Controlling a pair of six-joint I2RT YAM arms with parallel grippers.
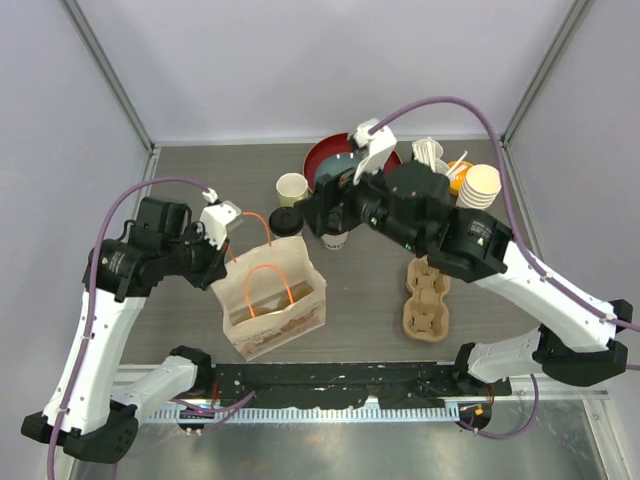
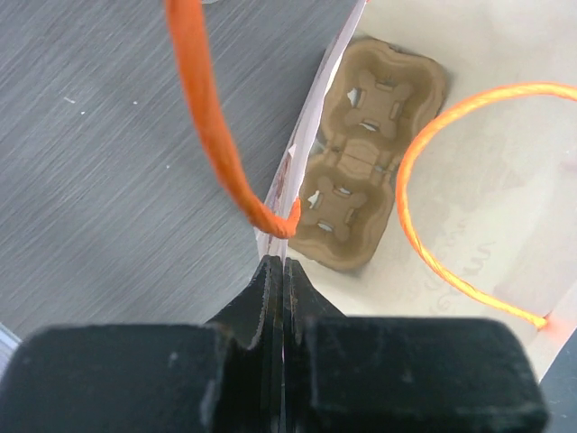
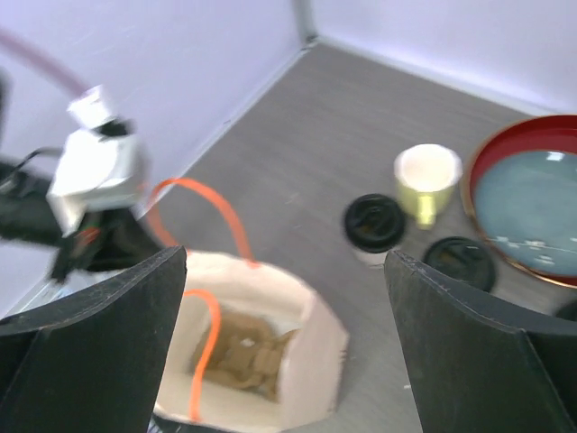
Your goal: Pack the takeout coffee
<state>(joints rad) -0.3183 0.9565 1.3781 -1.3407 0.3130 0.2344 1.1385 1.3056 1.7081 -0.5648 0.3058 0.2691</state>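
Note:
Two cream paper cups with black lids stand behind the bag, one (image 1: 286, 221) on the left and one (image 1: 334, 241) partly under my right arm; the right wrist view shows both, the left one (image 3: 374, 223) and the right one (image 3: 459, 262). The open paper bag (image 1: 272, 300) with orange handles holds a brown cardboard carrier (image 2: 361, 153). My left gripper (image 2: 278, 263) is shut on the bag's back-left rim (image 2: 311, 117), beside one handle (image 2: 212, 135). My right gripper (image 1: 312, 215) is open and empty, hovering above the cups and the bag (image 3: 315, 361).
A pale yellow mug (image 1: 292, 187) stands behind the cups, and also shows in the right wrist view (image 3: 427, 177). A red plate with a blue dish (image 1: 335, 165) is at the back. A second cardboard carrier (image 1: 425, 298) lies right of the bag. Stacked paper cups (image 1: 481, 186) stand at back right.

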